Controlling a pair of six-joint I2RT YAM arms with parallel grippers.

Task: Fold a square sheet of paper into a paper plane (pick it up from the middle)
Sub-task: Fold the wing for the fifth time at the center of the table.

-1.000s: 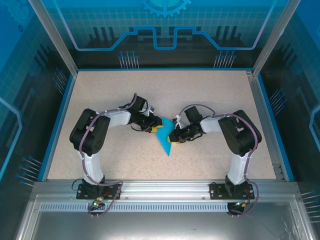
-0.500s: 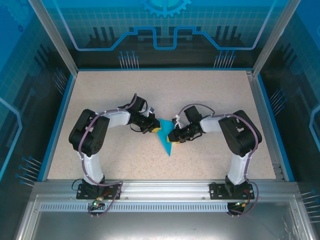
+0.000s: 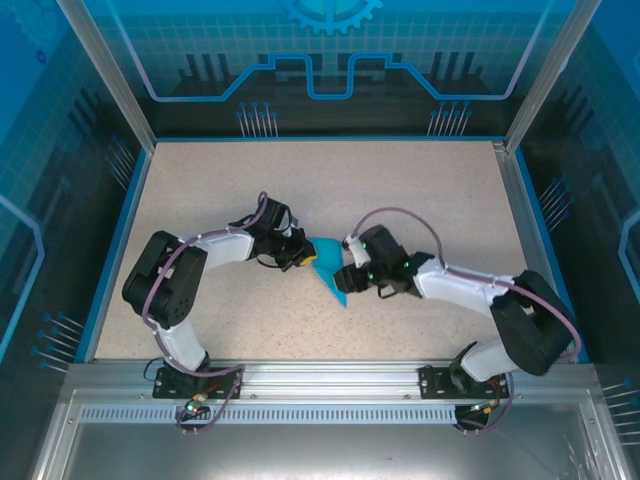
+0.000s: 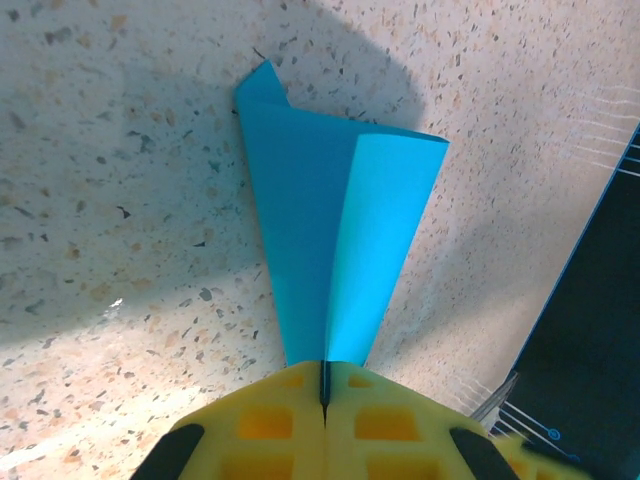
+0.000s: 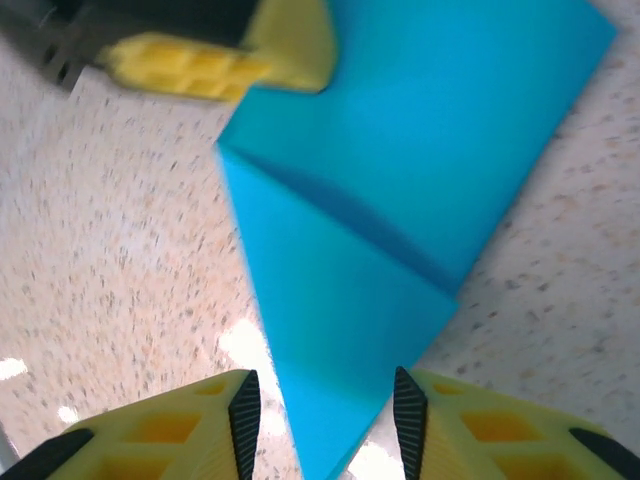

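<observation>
Left gripper (image 4: 323, 385): yellow pads pressed together, clamped on folded edge of narrow cyan-blue paper plane (image 4: 335, 220). Right gripper (image 5: 320, 400): fingers apart, straddling plane's sharp point, not gripping. Plane sits mid-table on speckled beige tabletop (image 3: 420, 190), between both arms. Judgement: dart outline and centre crease formed; folding nearly complete, final pressing and release left.

Seemingly, left tool (image 4: 324, 378) hides part of the paper plane (image 4: 330, 220) edge.

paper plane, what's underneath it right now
The speckled table shows all round the paper plane, with a shadow beside it. The patch directly beneath is covered by the paper, so it cannot be seen. The left jaws grip one end.
</observation>
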